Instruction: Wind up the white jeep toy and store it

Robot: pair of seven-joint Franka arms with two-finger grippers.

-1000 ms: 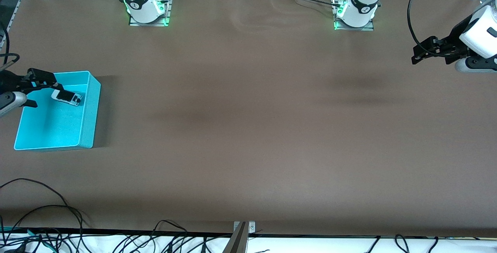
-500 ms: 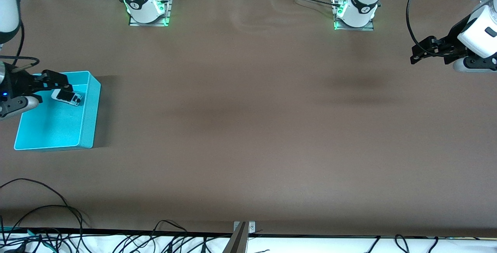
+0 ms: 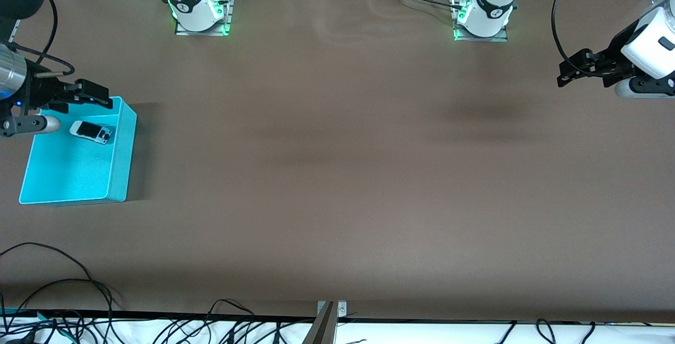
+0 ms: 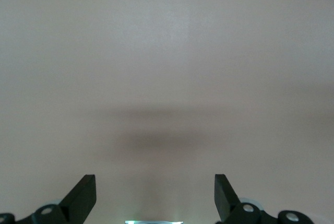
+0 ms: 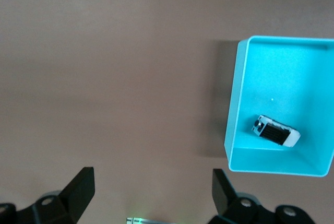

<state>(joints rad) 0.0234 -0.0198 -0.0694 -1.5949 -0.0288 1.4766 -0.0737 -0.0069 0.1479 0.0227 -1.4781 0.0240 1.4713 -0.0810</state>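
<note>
The white jeep toy (image 3: 90,132) lies inside the turquoise bin (image 3: 120,154) at the right arm's end of the table, near the bin's wall that is farther from the front camera. It also shows in the right wrist view (image 5: 275,131), in the bin (image 5: 235,125). My right gripper (image 3: 100,100) is open and empty, up in the air over the bin's rim on the side toward the robots' bases. My left gripper (image 3: 567,74) is open and empty, waiting over bare table at the left arm's end.
The brown table top (image 3: 337,164) is bare between the two arms. Loose black cables (image 3: 63,291) lie along the table's edge nearest the front camera. The two arm bases (image 3: 200,11) stand along the edge farthest from that camera.
My right gripper has risen and drawn back from the jeep toward the bin's rim. The jeep stays where it lay in the bin. The left arm has not moved.
</note>
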